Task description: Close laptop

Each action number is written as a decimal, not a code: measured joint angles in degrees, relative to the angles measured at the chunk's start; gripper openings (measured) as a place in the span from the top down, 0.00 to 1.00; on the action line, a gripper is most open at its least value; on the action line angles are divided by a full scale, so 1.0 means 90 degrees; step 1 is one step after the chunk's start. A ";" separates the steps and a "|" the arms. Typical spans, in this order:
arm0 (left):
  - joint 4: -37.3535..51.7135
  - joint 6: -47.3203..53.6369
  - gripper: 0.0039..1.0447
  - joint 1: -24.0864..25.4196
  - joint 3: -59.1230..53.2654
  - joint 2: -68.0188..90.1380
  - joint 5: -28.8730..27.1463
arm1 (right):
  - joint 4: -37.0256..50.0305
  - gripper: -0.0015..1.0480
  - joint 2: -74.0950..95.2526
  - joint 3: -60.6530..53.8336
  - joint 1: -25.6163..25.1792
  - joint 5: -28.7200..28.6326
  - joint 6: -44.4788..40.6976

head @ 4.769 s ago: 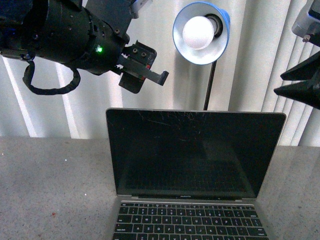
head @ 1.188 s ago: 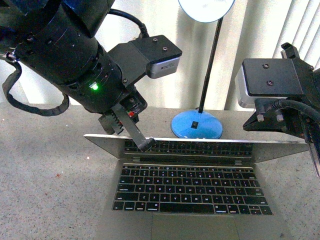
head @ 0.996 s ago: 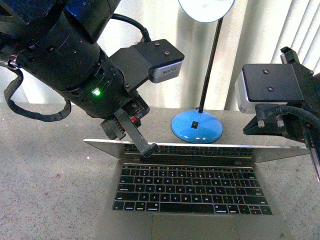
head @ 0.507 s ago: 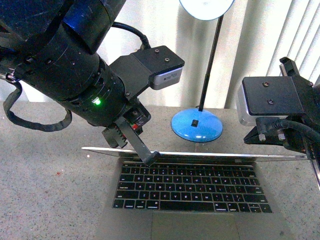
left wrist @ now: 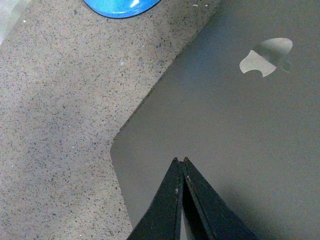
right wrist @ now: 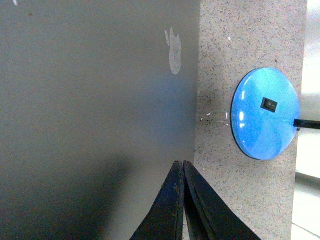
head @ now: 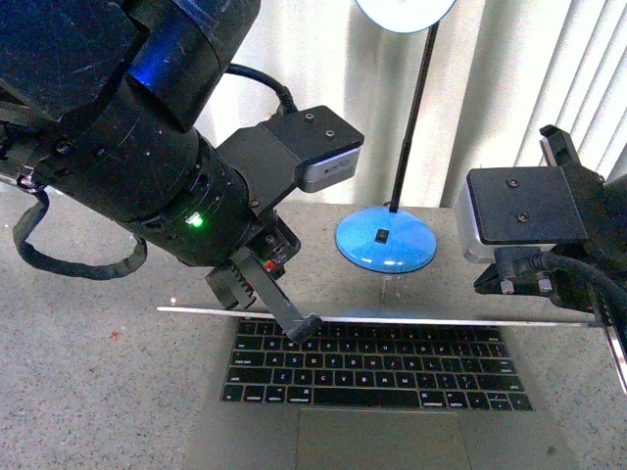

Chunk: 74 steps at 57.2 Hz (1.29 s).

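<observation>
We hold the left tool (left wrist: 180, 161) and right tool (right wrist: 183, 163) pinched together, as blunt pushers folding the laptop (left wrist: 240, 125) lid down.

Fingers (right wrist: 170, 200) together above laptop lid (right wrist: 90, 100)

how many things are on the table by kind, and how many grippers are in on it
laptop: 1
desk lamp: 1
grippers: 2, the left gripper and the right gripper, both over the laptop lid
total: 4
</observation>
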 joint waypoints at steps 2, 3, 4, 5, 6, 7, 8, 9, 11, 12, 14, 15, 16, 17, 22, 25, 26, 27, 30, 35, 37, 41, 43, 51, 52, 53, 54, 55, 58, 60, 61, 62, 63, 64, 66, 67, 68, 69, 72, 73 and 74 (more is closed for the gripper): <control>0.0012 -0.0022 0.97 0.0000 -0.0005 0.0010 0.0012 | 0.0012 0.97 0.0015 -0.0010 0.0010 0.0010 -0.0005; 0.0019 -0.0024 0.97 0.0000 -0.0007 0.0012 0.0019 | 0.0017 0.97 0.0024 -0.0017 0.0012 0.0012 -0.0005; 0.0029 -0.0032 0.97 0.0000 -0.0012 0.0019 0.0039 | 0.0022 0.97 0.0029 -0.0022 0.0015 0.0012 -0.0005; 0.0029 -0.0039 0.97 -0.0002 -0.0012 0.0024 0.0044 | 0.0024 0.97 0.0032 -0.0027 0.0017 0.0012 -0.0007; 0.0029 -0.0039 0.97 0.0000 -0.0012 0.0027 0.0049 | 0.0024 0.97 0.0044 -0.0034 0.0019 0.0019 -0.0007; 0.0029 -0.0044 0.97 -0.0002 -0.0015 0.0034 0.0051 | 0.0029 0.97 0.0051 -0.0036 0.0022 0.0024 -0.0007; 0.0032 -0.0046 0.97 -0.0002 -0.0017 0.0034 0.0056 | 0.0029 0.97 0.0058 -0.0041 0.0024 0.0029 -0.0010; 0.0044 -0.0051 0.97 -0.0002 -0.0024 0.0044 0.0066 | 0.0036 0.97 0.0066 -0.0051 0.0029 0.0036 -0.0012; 0.0053 -0.0056 0.97 -0.0002 -0.0029 0.0046 0.0070 | 0.0041 0.97 0.0073 -0.0061 0.0032 0.0039 -0.0015; 0.0063 -0.0066 0.97 -0.0002 -0.0036 0.0056 0.0075 | 0.0044 0.97 0.0080 -0.0066 0.0034 0.0039 -0.0015; 0.0078 -0.0070 0.97 -0.0002 -0.0049 0.0063 0.0085 | 0.0051 0.97 0.0083 -0.0078 0.0036 0.0039 -0.0019; 0.0085 -0.0073 0.97 -0.0002 -0.0056 0.0066 0.0085 | 0.0056 0.97 0.0085 -0.0083 0.0039 0.0041 -0.0022; 0.0095 -0.0073 0.97 -0.0002 -0.0063 0.0068 0.0085 | 0.0066 0.97 0.0087 -0.0090 0.0039 0.0044 -0.0024; 0.0112 -0.0078 0.97 -0.0002 -0.0080 0.0070 0.0090 | 0.0068 0.97 0.0090 -0.0092 0.0039 0.0044 -0.0027; 0.0141 -0.0095 0.97 -0.0002 -0.0129 0.0085 0.0092 | 0.0097 0.97 0.0097 -0.0129 0.0046 0.0051 -0.0029; 0.0165 -0.0119 0.97 -0.0002 -0.0172 0.0100 0.0117 | 0.0112 0.97 0.0104 -0.0155 0.0051 0.0053 -0.0032; 0.0172 -0.0121 0.97 -0.0002 -0.0180 0.0102 0.0117 | 0.0117 0.97 0.0104 -0.0160 0.0051 0.0053 -0.0032; 0.0180 -0.0126 0.97 -0.0002 -0.0189 0.0104 0.0117 | 0.0117 0.97 0.0107 -0.0163 0.0051 0.0053 -0.0034; 0.0206 -0.0146 0.97 -0.0002 -0.0226 0.0124 0.0117 | 0.0126 0.97 0.0117 -0.0180 0.0056 0.0056 -0.0039; 0.0243 -0.0189 0.97 -0.0002 -0.0277 0.0151 0.0138 | 0.0153 0.97 0.0146 -0.0211 0.0070 0.0061 -0.0051; 0.0253 -0.0189 0.97 -0.0002 -0.0289 0.0158 0.0143 | 0.0165 0.97 0.0155 -0.0223 0.0075 0.0066 -0.0053; 0.0279 -0.0197 0.97 -0.0007 -0.0323 0.0170 0.0153 | 0.0165 0.97 0.0177 -0.0236 0.0087 0.0078 -0.0053; 0.0282 -0.0202 0.97 -0.0007 -0.0333 0.0175 0.0160 | 0.0165 0.97 0.0185 -0.0238 0.0095 0.0078 -0.0053; 0.0335 -0.0209 0.97 -0.0022 -0.0367 0.0199 0.0163 | 0.0177 0.97 0.0199 -0.0250 0.0126 0.0080 -0.0053; 0.0347 -0.0209 0.97 -0.0027 -0.0374 0.0204 0.0163 | 0.0180 0.97 0.0199 -0.0253 0.0131 0.0080 -0.0053; 0.0352 -0.0209 0.97 -0.0027 -0.0379 0.0206 0.0165 | 0.0180 0.97 0.0199 -0.0253 0.0134 0.0080 -0.0053; 0.0359 -0.0211 0.97 -0.0029 -0.0381 0.0211 0.0165 | 0.0185 0.97 0.0199 -0.0260 0.0141 0.0080 -0.0053; 0.0364 -0.0211 0.97 -0.0032 -0.0391 0.0214 0.0172 | 0.0187 0.97 0.0199 -0.0262 0.0146 0.0083 -0.0053; 0.0386 -0.0214 0.97 -0.0036 -0.0415 0.0226 0.0192 | 0.0189 0.97 0.0206 -0.0274 0.0163 0.0087 -0.0053; 0.0401 -0.0214 0.97 -0.0039 -0.0425 0.0238 0.0204 | 0.0197 0.97 0.0214 -0.0287 0.0170 0.0095 -0.0053; 0.0413 -0.0216 0.97 -0.0041 -0.0435 0.0240 0.0209 | 0.0202 0.97 0.0221 -0.0294 0.0172 0.0097 -0.0053; 0.0418 -0.0216 0.97 -0.0044 -0.0442 0.0245 0.0209 | 0.0209 0.97 0.0223 -0.0301 0.0175 0.0100 -0.0053; 0.0425 -0.0216 0.97 -0.0044 -0.0447 0.0248 0.0209 | 0.0219 0.97 0.0236 -0.0313 0.0177 0.0102 -0.0053; 0.0440 -0.0221 0.97 -0.0049 -0.0459 0.0255 0.0211 | 0.0223 0.97 0.0238 -0.0323 0.0180 0.0104 -0.0053; 0.0457 -0.0233 0.97 -0.0051 -0.0471 0.0265 0.0216 | 0.0233 0.97 0.0255 -0.0345 0.0187 0.0109 -0.0053; 0.0469 -0.0238 0.97 -0.0058 -0.0483 0.0272 0.0223 | 0.0245 0.97 0.0272 -0.0369 0.0194 0.0119 -0.0056; 0.0486 -0.0240 0.97 -0.0058 -0.0493 0.0274 0.0226 | 0.0255 0.97 0.0282 -0.0381 0.0194 0.0126 -0.0056; 0.0498 -0.0245 0.97 -0.0061 -0.0503 0.0282 0.0231 | 0.0260 0.97 0.0287 -0.0389 0.0197 0.0129 -0.0058; 0.0529 -0.0257 0.97 -0.0070 -0.0537 0.0294 0.0240 | 0.0296 0.97 0.0308 -0.0447 0.0199 0.0134 -0.0078; 0.0534 -0.0260 0.97 -0.0073 -0.0546 0.0296 0.0248 | 0.0301 0.97 0.0311 -0.0457 0.0199 0.0136 -0.0083; 0.0539 -0.0260 0.97 -0.0073 -0.0551 0.0304 0.0253 | 0.0304 0.97 0.0316 -0.0466 0.0199 0.0141 -0.0087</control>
